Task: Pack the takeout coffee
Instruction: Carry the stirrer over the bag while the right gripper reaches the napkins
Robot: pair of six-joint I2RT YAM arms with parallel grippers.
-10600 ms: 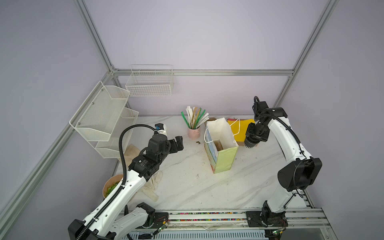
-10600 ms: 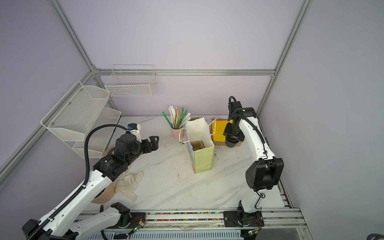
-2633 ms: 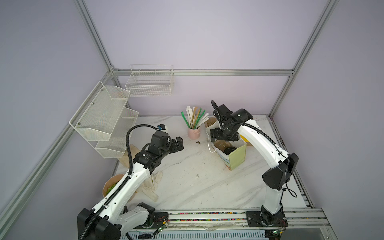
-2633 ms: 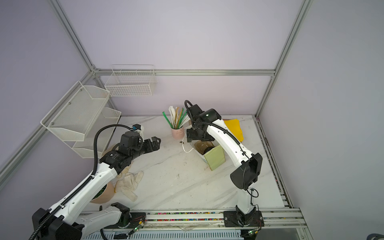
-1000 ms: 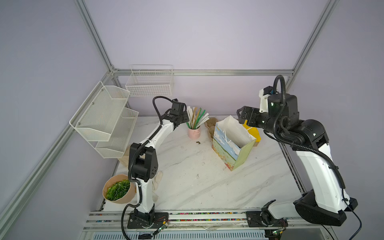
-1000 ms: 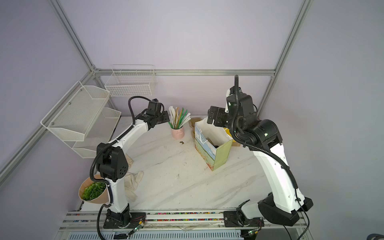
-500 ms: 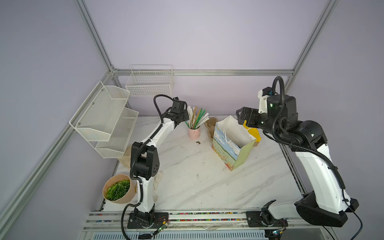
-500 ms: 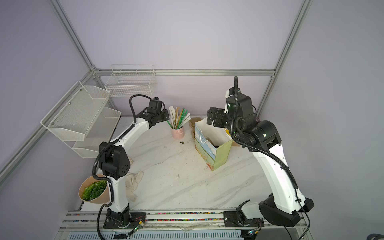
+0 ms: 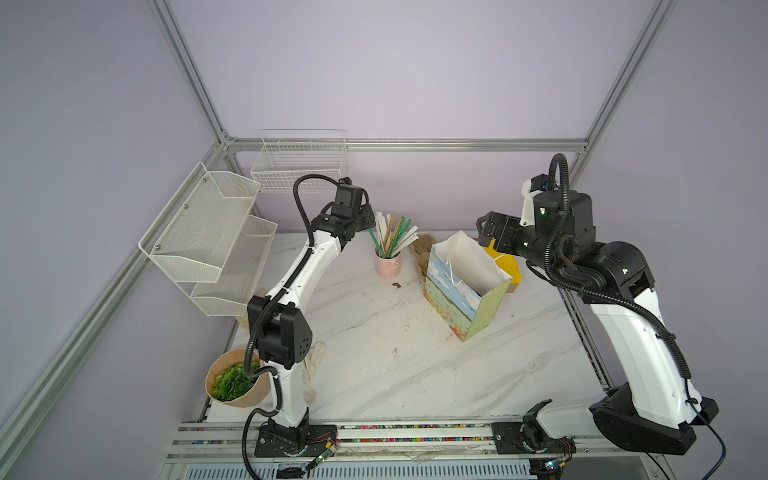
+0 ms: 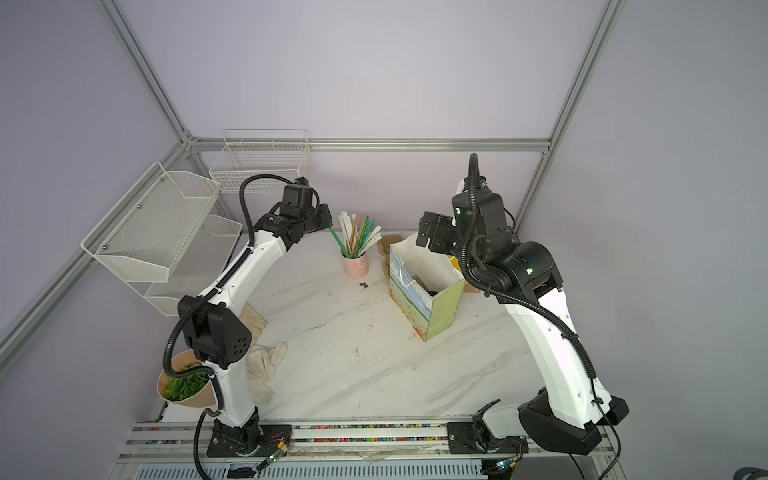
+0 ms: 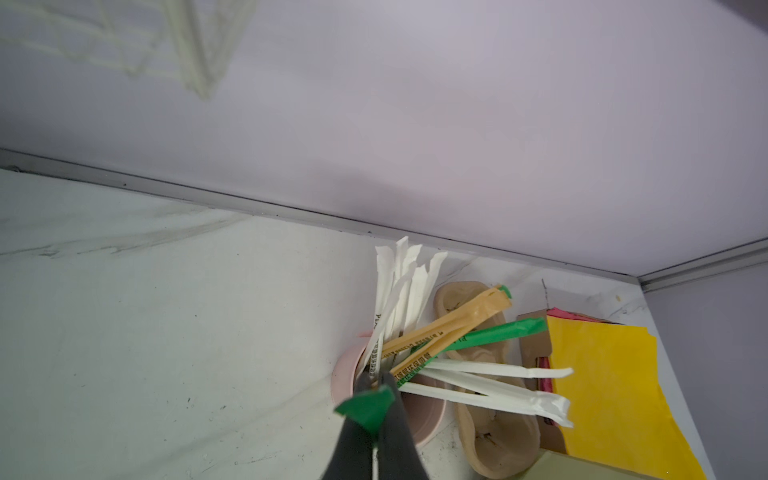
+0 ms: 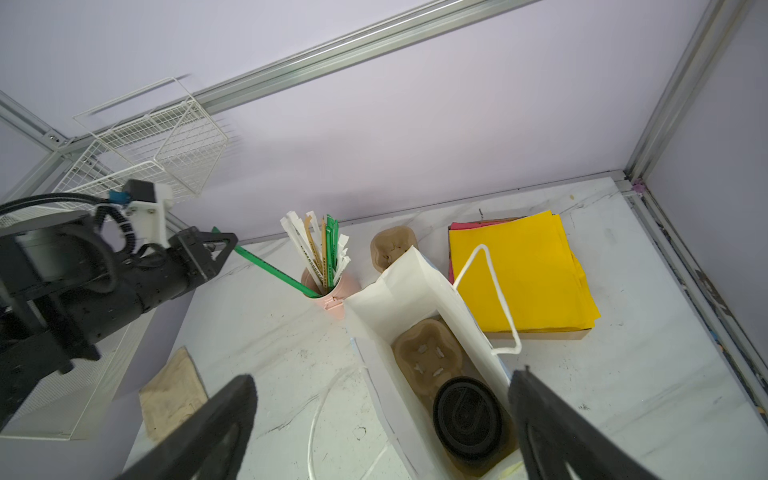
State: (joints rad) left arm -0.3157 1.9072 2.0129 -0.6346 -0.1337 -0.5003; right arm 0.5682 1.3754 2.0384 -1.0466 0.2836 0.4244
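Looking from the left arm's side first, I have the white mesh shelves (image 9: 199, 232) well out behind the left gripper (image 9: 368, 226), and a brown bowl of greens (image 9: 232, 382) down by that arm's base. The left gripper is pressed together on the upper end of a green straw (image 12: 270, 268). My left wrist view shows the green wrapper tip poking out between the dark fingers (image 11: 399, 440). The straw's lower end sits in the pink cup (image 9: 387, 266), which stands just ahead of and below the gripper's tips. White, tan and green wrapped straws fan out of the cup. Past the cup from this gripper, a brown pulp cup carrier (image 12: 392, 245) lies flat on the marble table (image 9: 374, 353).

Further right, the paper bag (image 9: 465, 307) stands with its mouth open and its white inside showing. The right gripper (image 12: 382, 378) hangs above the bag without touching it, jaws spread wide with nothing between them. Below it, at the bottom of the bag, I see the takeout coffee (image 12: 469, 415), upright and black-lidded. It sits right beside the empty pocket of a second carrier (image 12: 428, 353). Beyond the bag from the right gripper, a stack of yellow sheets (image 12: 519, 274) lies on the table, near the bag's handle.
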